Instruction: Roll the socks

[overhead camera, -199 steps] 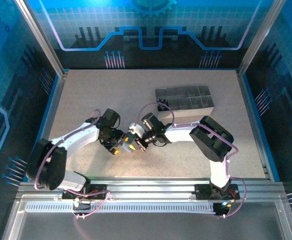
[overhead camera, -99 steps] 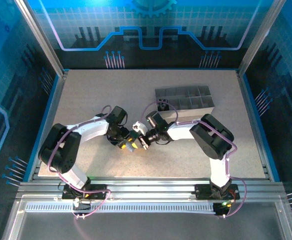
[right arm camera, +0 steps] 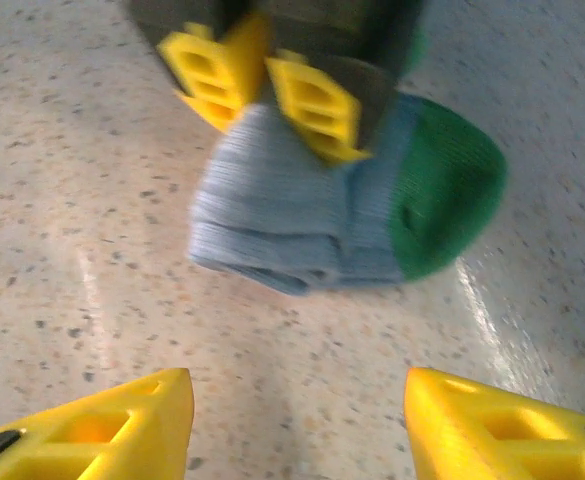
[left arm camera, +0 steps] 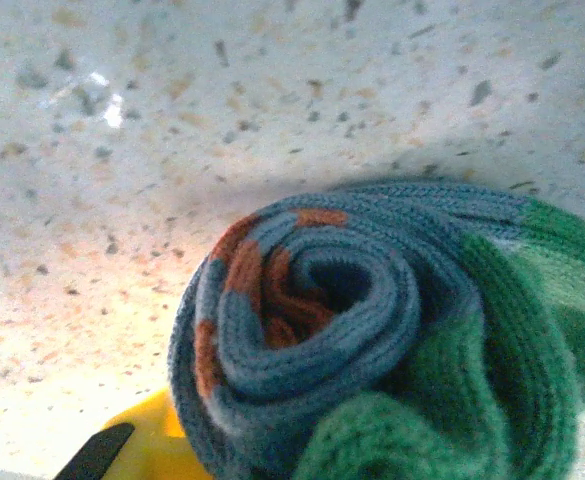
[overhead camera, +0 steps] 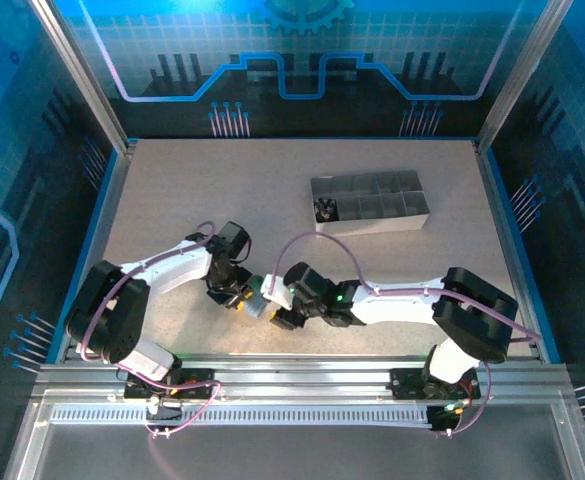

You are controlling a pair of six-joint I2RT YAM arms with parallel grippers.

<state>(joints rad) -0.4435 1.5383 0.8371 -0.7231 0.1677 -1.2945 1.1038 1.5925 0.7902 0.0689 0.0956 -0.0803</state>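
Sock roll [right arm camera: 302, 225] in left pincer's [right arm camera: 264, 105] grip — right pincer [right arm camera: 297, 395] agape, apart

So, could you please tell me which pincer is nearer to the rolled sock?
Left. The left pincer is clamped on the rolled sock; the right pincer stands open just short of it, not touching.

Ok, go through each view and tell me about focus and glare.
Left wrist: the rolled sock is close and fairly sharp, the table washed out lower left. Right wrist: everything soft with blur, glare streaks on the table. Top external: sharp, evenly lit, blue-tinted walls.
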